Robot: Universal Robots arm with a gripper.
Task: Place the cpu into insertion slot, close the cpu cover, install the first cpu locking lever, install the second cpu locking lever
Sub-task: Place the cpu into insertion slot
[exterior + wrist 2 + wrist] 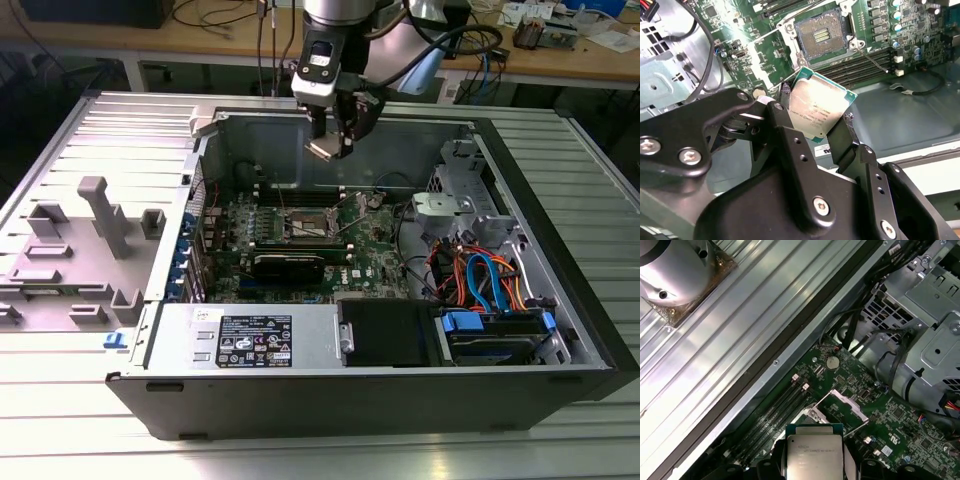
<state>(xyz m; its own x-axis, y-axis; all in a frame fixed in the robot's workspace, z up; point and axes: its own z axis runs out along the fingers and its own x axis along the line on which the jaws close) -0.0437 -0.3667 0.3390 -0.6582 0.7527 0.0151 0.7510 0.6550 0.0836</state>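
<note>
My gripper (329, 143) hangs above the open computer case, shut on the cpu (818, 106), a flat square chip with a silvery top and green edge. In both wrist views the black fingers (785, 131) clamp two opposite edges of the cpu (814, 452). The insertion slot (821, 34) lies below on the green board with its dark contact field bare; in the exterior view the insertion slot (308, 222) is lower than the gripper. The cpu cover (842, 401) stands swung up beside the socket. A thin locking lever (871, 57) sticks out loose next to it.
Long black memory slots (865, 67) run beside the socket. A drive cage (470, 215) with coloured cables (485, 280) takes up the exterior view's right of the case. The power supply (255, 340) lies along the front. A grey fixture (95, 220) stands outside at the exterior view's left.
</note>
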